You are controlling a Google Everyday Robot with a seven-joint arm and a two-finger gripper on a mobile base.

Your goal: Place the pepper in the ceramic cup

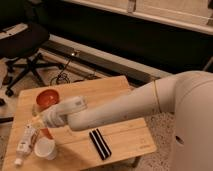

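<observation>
My gripper [42, 121] is at the left side of the wooden table [125, 132], at the end of my white arm [115, 111], which reaches in from the right. It is shut on the pepper [46, 132], whose orange-red body hangs just below the hand; most of it is hidden by the hand. The ceramic cup [45, 149], small, white and round, stands upright right under the pepper, close to the table's front left edge. I cannot tell whether the pepper touches the cup.
An orange-red bowl [47, 98] stands behind the gripper. A long white tube [25, 143] lies left of the cup. A black striped block [100, 144] lies to the cup's right. A black office chair [22, 45] and cables are on the floor behind.
</observation>
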